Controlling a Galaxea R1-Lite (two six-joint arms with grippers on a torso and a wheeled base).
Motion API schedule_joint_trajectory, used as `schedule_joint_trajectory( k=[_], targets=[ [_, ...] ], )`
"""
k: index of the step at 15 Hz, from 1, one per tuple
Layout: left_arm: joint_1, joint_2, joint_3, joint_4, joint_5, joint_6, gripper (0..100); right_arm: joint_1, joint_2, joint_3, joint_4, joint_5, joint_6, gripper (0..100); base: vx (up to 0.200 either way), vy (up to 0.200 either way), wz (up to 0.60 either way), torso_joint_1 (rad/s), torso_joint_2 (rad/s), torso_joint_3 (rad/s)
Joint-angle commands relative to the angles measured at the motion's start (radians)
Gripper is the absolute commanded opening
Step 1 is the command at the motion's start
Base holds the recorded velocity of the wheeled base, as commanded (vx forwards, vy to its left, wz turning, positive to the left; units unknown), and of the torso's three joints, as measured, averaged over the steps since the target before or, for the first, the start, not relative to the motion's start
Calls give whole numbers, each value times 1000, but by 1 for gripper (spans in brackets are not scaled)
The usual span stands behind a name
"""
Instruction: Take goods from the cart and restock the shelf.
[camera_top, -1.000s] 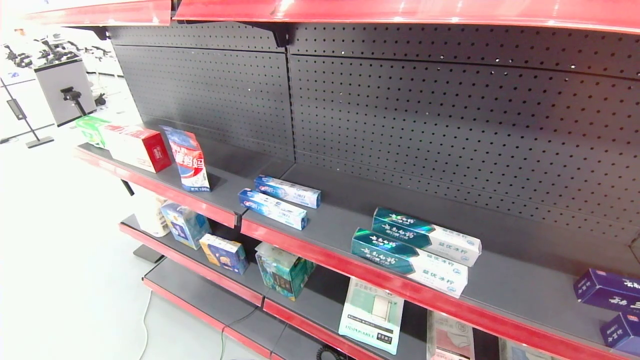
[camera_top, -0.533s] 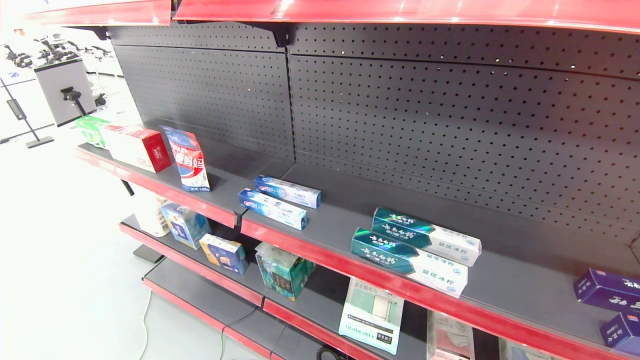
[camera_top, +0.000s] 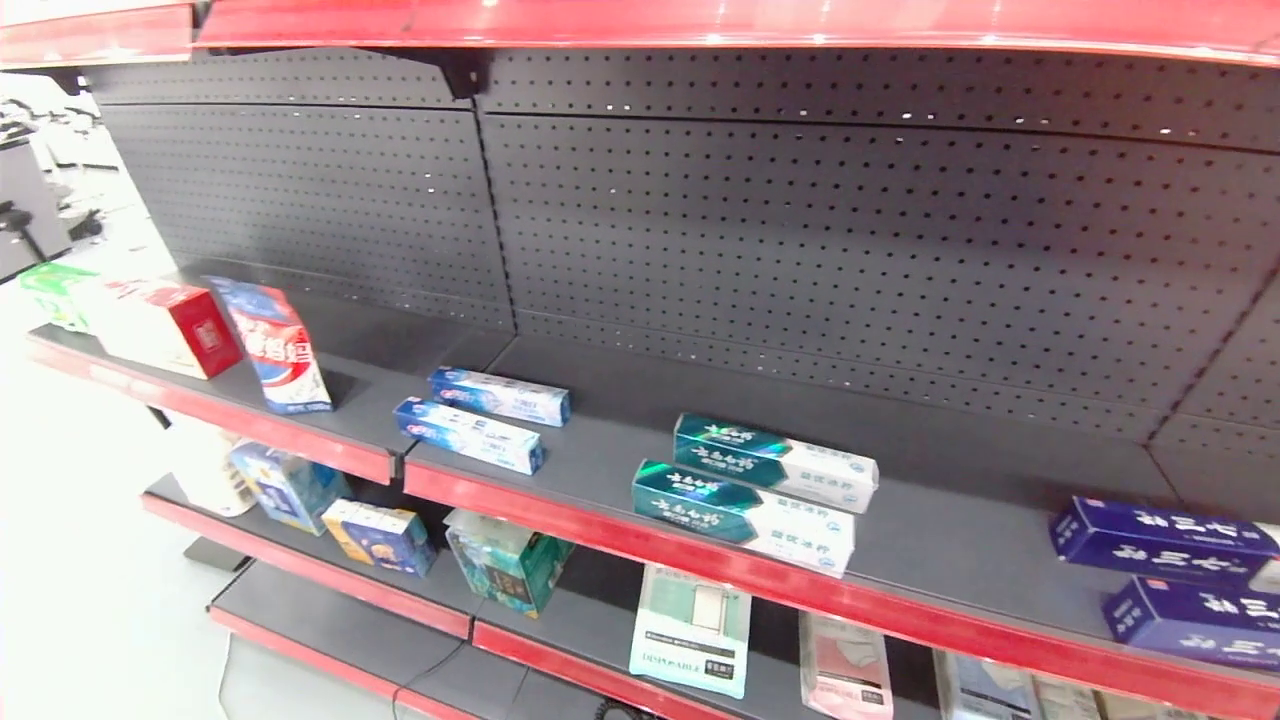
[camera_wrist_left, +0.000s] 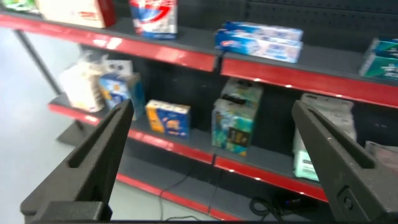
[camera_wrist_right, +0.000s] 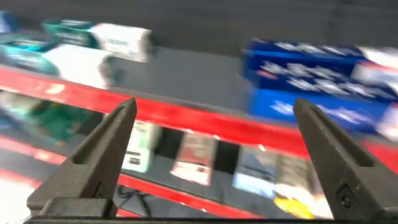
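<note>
"Head view has shifted as a whole against half a second back. Did any goods move?"

"No, the camera turned toward the robot's right. The green toothpaste boxes (camera_top: 745, 515) lie one behind the other on the middle shelf (camera_top: 930, 520) as before. So do the blue-and-white toothpaste boxes (camera_top: 468, 435) to their left. More of the dark blue boxes (camera_top: 1160, 540) at the right end has come in."

"What does that mean for restocking?"

"By the look of it, the robot is lining itself up with the shelf, not placing. The left gripper (camera_wrist_left: 208, 112) has its fingers spread wide with nothing between them, facing the lower shelves. The right gripper (camera_wrist_right: 214, 106) is likewise spread and bare, before the middle shelf's red edge near the dark blue boxes. A pick is yet to come. Bare board lies between the green and dark blue boxes."

"Any writing?"

"Every box bears printed lettering, and the red-and-blue pouch (camera_top: 272, 345) has large characters. The right wrist view blurs it all."
</note>
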Motion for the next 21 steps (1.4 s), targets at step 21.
schedule_joint_trajectory(
  k=[21],
  targets=[
    [0, 12, 0, 0, 0, 0, 100, -2, 6, 1, 0, -4, -5, 100, 0, 0, -114, 0, 1, 1]
  ],
)
